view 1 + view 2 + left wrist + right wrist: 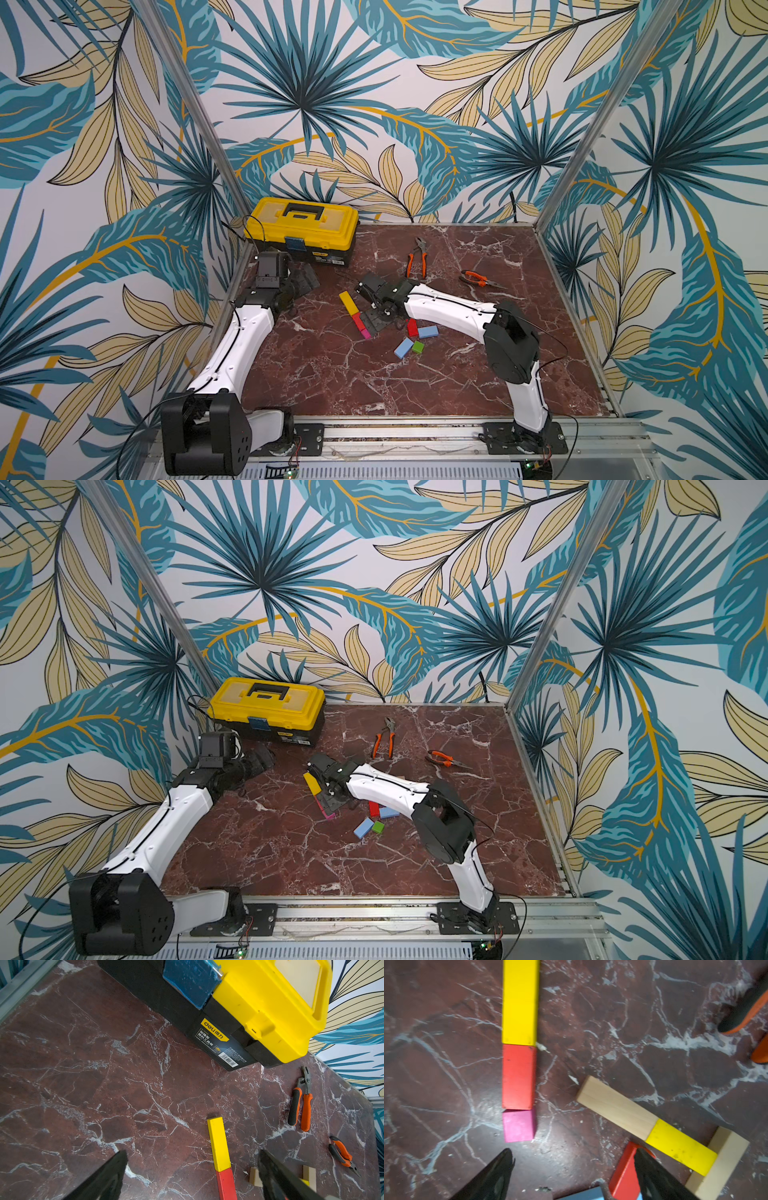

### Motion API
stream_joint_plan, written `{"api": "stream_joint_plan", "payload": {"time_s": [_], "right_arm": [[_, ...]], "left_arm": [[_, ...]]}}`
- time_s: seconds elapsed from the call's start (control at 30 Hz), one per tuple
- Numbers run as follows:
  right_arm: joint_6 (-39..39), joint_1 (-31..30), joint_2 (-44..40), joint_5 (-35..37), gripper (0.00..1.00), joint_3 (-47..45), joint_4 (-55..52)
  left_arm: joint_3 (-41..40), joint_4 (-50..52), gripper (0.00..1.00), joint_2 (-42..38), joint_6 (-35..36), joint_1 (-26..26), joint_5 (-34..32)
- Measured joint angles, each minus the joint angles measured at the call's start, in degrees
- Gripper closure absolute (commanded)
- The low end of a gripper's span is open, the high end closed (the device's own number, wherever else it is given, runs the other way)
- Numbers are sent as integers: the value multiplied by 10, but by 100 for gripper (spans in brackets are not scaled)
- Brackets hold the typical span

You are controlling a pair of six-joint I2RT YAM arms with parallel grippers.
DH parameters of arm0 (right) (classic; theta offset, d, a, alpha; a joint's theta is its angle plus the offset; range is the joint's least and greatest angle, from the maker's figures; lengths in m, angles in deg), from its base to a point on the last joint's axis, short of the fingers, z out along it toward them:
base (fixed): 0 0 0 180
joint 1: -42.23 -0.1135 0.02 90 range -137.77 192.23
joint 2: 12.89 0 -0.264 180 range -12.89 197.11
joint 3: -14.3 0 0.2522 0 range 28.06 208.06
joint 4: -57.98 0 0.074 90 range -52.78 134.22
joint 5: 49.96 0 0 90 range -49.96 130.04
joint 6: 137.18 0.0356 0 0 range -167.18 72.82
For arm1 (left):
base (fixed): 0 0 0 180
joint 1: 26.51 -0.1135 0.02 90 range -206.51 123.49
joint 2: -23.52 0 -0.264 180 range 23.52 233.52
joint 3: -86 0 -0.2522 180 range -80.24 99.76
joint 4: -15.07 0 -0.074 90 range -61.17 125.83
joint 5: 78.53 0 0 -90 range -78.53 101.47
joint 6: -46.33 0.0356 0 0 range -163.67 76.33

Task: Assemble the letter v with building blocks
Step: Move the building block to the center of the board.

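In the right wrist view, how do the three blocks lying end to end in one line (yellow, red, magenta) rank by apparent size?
1. yellow bar, largest, even though the picture's edge cuts it off
2. red block
3. magenta cube, smallest

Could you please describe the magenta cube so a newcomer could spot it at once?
From the yellow toolbox at the table's back corner, come forward to the long yellow bar and red block lying end to end. The magenta cube caps that line's near end, touching the red block; the only other small cube is green.
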Motion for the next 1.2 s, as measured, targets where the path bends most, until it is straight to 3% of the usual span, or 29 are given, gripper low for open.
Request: {"api": "stream_joint_plan", "payload": {"time_s": [0.6, 1.2], "right_arm": [[-24, 31, 59, 32, 1, 4, -41], [-21, 101, 105, 14, 1, 76, -53]], "left_arm": [[0, 0, 1, 0, 0, 0, 0], [2, 0, 1, 1, 2, 0, 2]]}}
